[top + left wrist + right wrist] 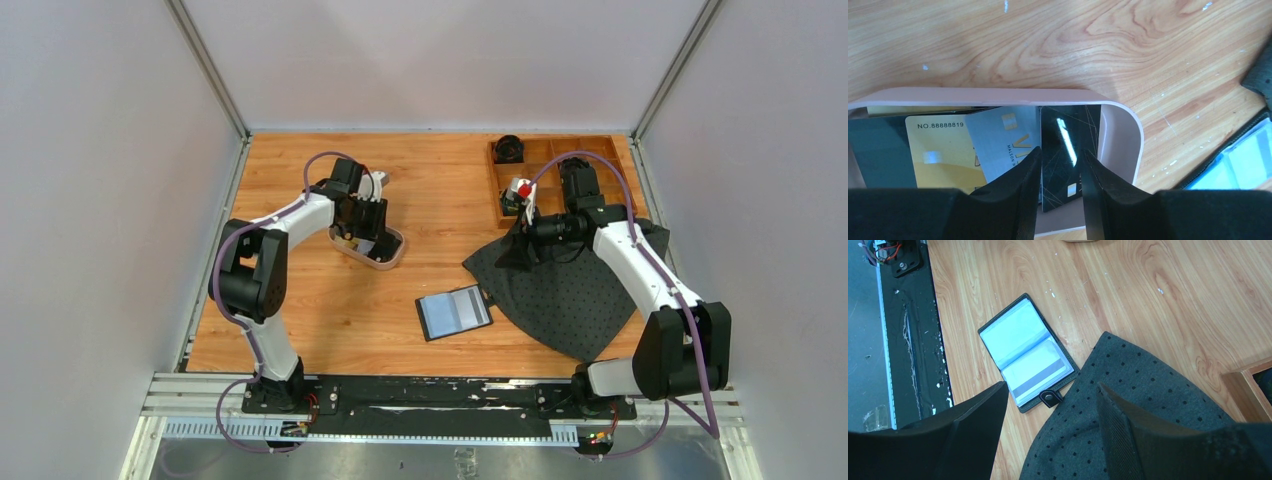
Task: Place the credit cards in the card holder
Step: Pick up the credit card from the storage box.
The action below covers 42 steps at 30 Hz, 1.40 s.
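The card holder (454, 312) lies open on the table, nearest the arms. Just right of it, over the spotted cloth (570, 290), the right gripper (1052, 390) hangs wide open with nothing in it. Farther back, left of the card holder, the tray (998, 93) holds the credit cards (973, 145). The left gripper (1062, 152) is down in the tray. Its fingers are a little apart, and the black card (1053, 172) shows in the gap. I cannot tell if they touch it. Farthest back, right of the card holder, is the wooden box (497, 195).
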Tool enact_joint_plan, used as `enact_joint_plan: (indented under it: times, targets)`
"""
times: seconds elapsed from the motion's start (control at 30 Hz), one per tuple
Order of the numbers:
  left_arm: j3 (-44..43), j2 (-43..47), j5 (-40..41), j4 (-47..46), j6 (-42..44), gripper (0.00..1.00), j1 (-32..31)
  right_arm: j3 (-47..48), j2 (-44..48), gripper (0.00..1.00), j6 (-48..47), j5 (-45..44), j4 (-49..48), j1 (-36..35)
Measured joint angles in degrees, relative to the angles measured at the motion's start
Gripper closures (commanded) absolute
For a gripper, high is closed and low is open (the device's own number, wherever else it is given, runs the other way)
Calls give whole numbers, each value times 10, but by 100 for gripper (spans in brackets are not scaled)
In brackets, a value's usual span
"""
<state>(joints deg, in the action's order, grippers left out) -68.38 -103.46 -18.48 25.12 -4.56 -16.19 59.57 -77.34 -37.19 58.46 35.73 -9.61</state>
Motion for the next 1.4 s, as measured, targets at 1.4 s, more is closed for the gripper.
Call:
enact_joint_plan:
  times: [1.4]
  targets:
    - [96,28,-205,-132,-94,96,1,0,0,32,-2,-2,1,0]
